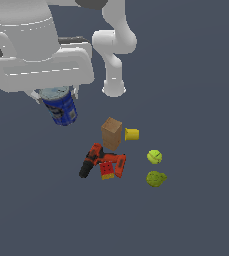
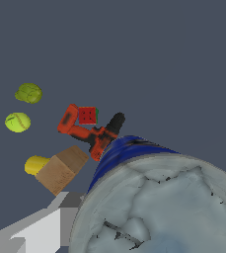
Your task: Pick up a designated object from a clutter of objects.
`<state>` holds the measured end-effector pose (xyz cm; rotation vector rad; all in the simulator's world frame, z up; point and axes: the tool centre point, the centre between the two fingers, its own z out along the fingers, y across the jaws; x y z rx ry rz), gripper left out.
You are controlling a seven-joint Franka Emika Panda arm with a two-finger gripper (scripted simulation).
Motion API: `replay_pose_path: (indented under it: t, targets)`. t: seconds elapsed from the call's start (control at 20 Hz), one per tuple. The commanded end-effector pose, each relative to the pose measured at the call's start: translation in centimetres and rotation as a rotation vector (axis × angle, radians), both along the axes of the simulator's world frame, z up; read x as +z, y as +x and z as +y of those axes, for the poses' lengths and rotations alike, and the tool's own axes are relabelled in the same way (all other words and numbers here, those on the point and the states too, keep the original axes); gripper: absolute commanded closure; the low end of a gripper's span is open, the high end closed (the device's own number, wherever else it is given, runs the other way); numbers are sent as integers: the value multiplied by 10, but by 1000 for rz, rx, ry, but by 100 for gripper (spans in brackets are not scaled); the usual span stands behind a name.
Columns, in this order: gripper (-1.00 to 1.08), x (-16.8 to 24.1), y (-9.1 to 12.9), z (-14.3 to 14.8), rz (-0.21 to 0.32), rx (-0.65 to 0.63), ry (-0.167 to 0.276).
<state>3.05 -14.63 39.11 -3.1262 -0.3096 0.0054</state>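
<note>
Blue and silvery-grey, the can (image 1: 60, 106) hangs tilted in the upper left of the exterior frame, tucked right under the white arm's (image 1: 38, 47) wrist and clear of the dark grey table (image 1: 196, 215). The pincer (image 1: 55, 95) is mostly hidden behind the wrist housing; only small bits of it show at either side of the can's top, closed in against the can, which it has hold of. White marks run across the can's blue side, too blurred to read as words or a brand.

In the wrist view the can's grey, crinkled-looking top (image 2: 159, 207) fills the lower right of the frame, with a strip of its blue wall (image 2: 119, 153) above it.

Well apart from the can, near the middle of the exterior frame, the other objects lie on the table. A brown box (image 1: 111, 133) stands upright with a yellow cup (image 1: 131, 134) on its side just beside it toward the frame's right. Below the box, a red-and-black drill (image 1: 92, 160) lies flat, and a red block (image 1: 107, 170) touches it. Right of these sit a yellow-green ball (image 1: 154, 157) and, below it, a darker green pear (image 1: 156, 178), near each other but apart. No writing is legible on any of them.
</note>
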Motion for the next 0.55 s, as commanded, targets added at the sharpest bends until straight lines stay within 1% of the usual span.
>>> replay_pose_path:
  t: [0.0, 0.25, 0.5]
  targets:
    - [108, 13, 4, 1, -3, 0, 0]
    - [108, 25, 9, 3, -3, 0, 0]
    - [108, 29, 11, 3, -3, 0, 0]
